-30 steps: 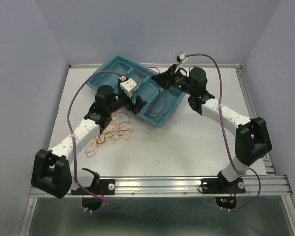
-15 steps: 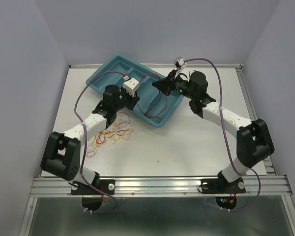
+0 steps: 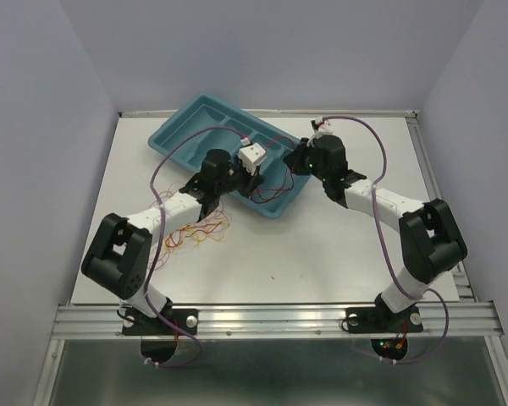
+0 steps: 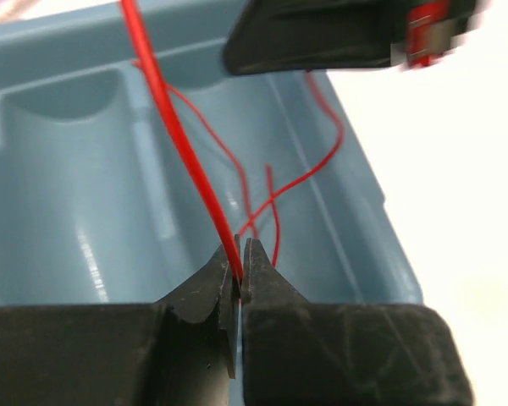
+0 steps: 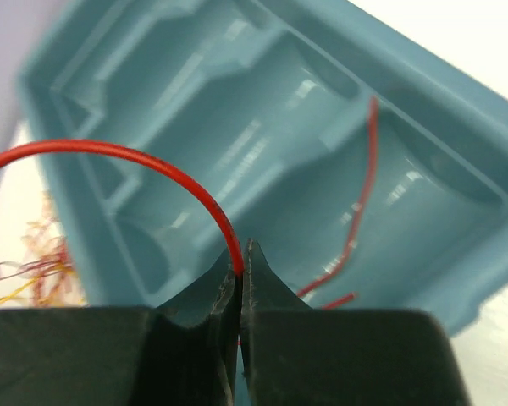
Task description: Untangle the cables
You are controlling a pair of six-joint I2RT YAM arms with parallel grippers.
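1. Pinching 1 thin red wire (image 4: 182,144), left gripper (image 4: 240,269) and right gripper (image 5: 240,267) are both clamped tight on it over the teal plastic compartment tray (image 3: 179,120).
2. Lower together before letting go (no tugging), keeping it away from the red-yellow-orange wire tangle (image 3: 195,234) nearby.

White arm links (image 3: 179,203) with black joints (image 3: 116,254), purple cables (image 3: 388,249).

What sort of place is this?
Probably a lab test cell: white table boxed by plain walls, left arm and right arm on a metal rail, jaws shut on red wire over a blue tray.
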